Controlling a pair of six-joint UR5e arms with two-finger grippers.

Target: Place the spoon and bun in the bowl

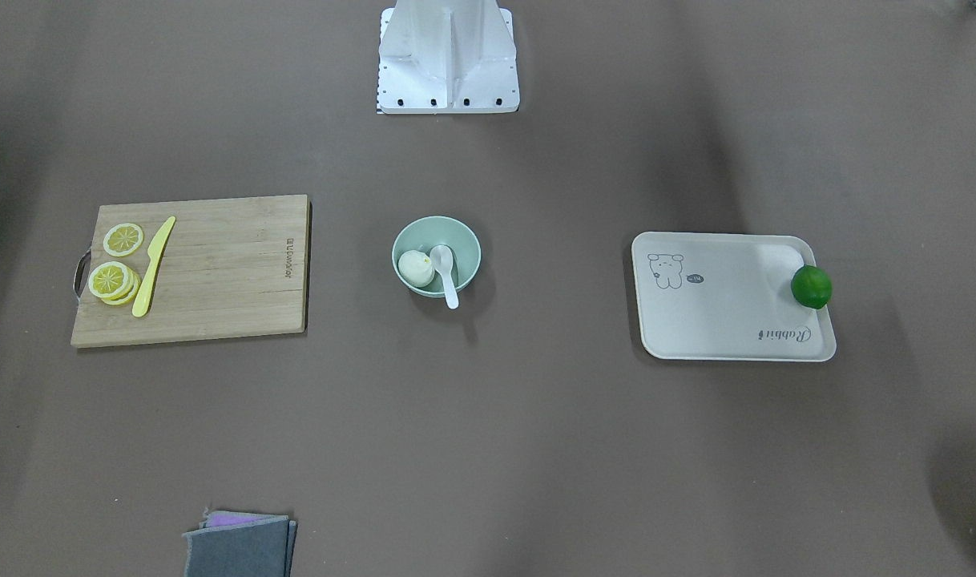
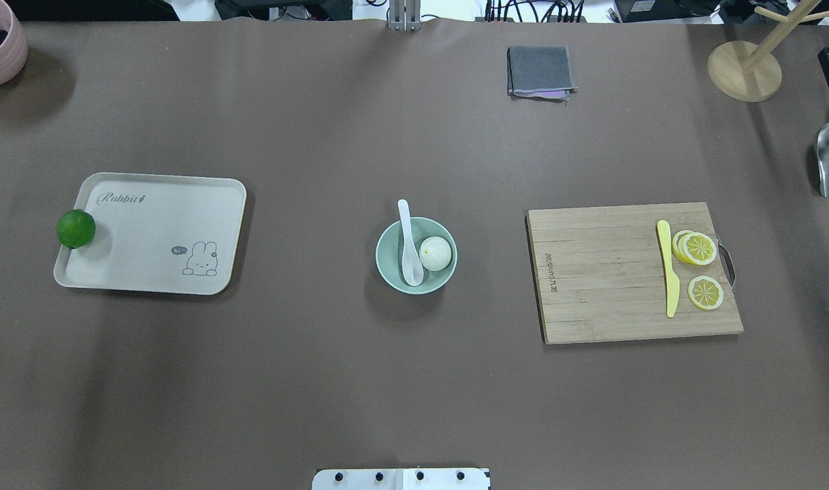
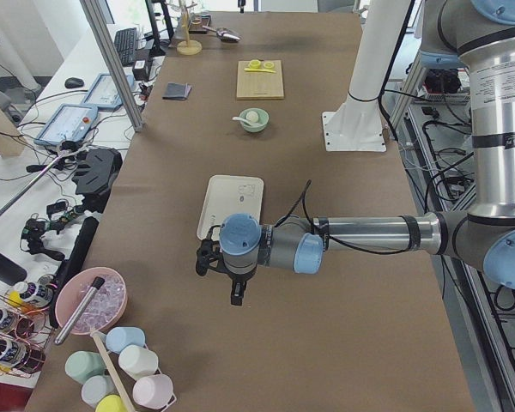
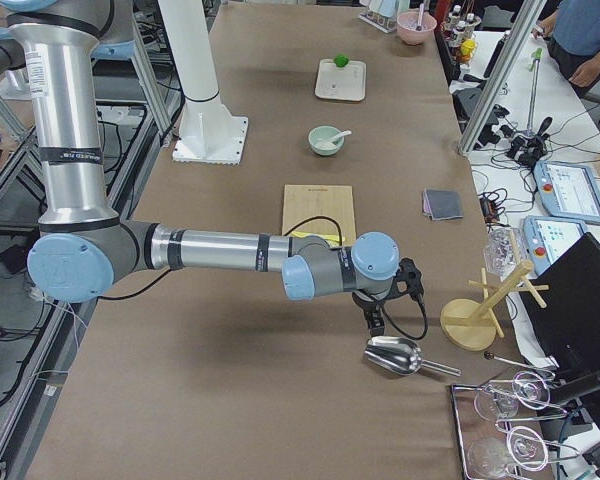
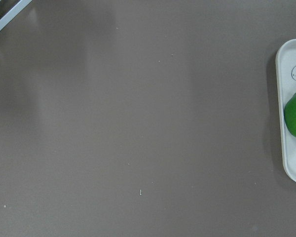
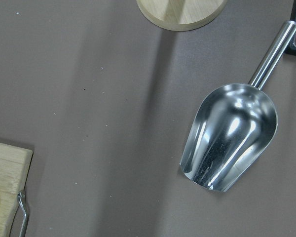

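The mint-green bowl [image 2: 433,280] stands at the table's middle. The white bun [image 2: 435,253] lies inside it. The white spoon [image 2: 409,246] lies beside the bun, scoop in the bowl and handle over the far rim. The front-facing view shows the same bowl [image 1: 448,234], bun [image 1: 416,268] and spoon [image 1: 445,272]. My left gripper [image 3: 233,294] hangs far off past the tray; it shows only in the exterior left view, and it is open. My right gripper [image 4: 374,322] hangs over the metal scoop, seen only in the exterior right view; it is open.
A cream tray [image 2: 149,235] with a green lime [image 2: 75,229] lies at the left. A wooden board [image 2: 612,272] with lemon slices [image 2: 699,249] and a yellow knife [image 2: 669,275] lies at the right. A grey cloth [image 2: 539,71], metal scoop [image 6: 232,133] and wooden stand [image 2: 744,70] sit far right.
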